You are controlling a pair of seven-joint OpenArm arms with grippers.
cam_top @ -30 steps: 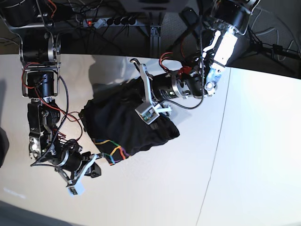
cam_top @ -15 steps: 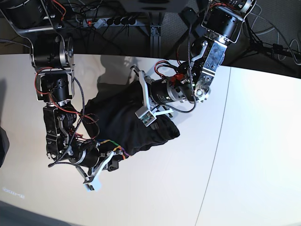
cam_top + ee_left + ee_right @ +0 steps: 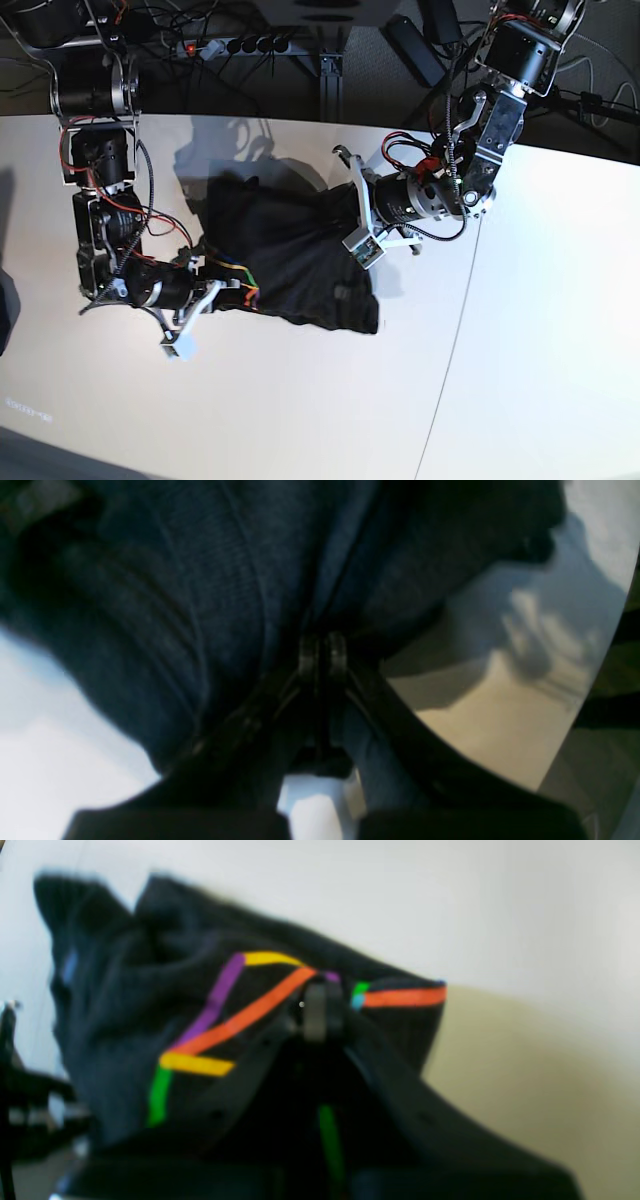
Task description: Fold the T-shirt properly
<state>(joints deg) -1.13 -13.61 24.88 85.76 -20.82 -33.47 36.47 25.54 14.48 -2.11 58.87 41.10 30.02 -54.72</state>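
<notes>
Currently, by item:
Shirt: the black thin-jersey short-sleeved T-shirt [image 3: 290, 250] with a rainbow line print lies bunched on the pale, smooth counter [image 3: 520, 330], stretched between the two arms.
Shirt, shape: crumpled and uneven, with deep folds; a rounded lobe hangs toward the counter's near edge below the left arm.
Print: bright orange, yellow, purple and green stripes [image 3: 235, 1022] show on the shirt's corner at the right arm's end; in the base view only a small coloured patch shows at that same corner.
Left end effector [image 3: 322, 652]: fingertips pressed together, pinching a fold of the shirt's dark cloth, which drapes over and around the tips in the left wrist view; it holds the shirt's edge on the side farthest from the print.
Right end effector [image 3: 322, 1010]: tips closed on the shirt's printed corner, the cloth bunched above and to the side of them.
Arms: one at each end of the shirt, both low over the counter.
Beyond the shirt: a black power strip [image 3: 235, 45] and tangled cables [image 3: 160, 15] lie past the counter's far edge.
</notes>
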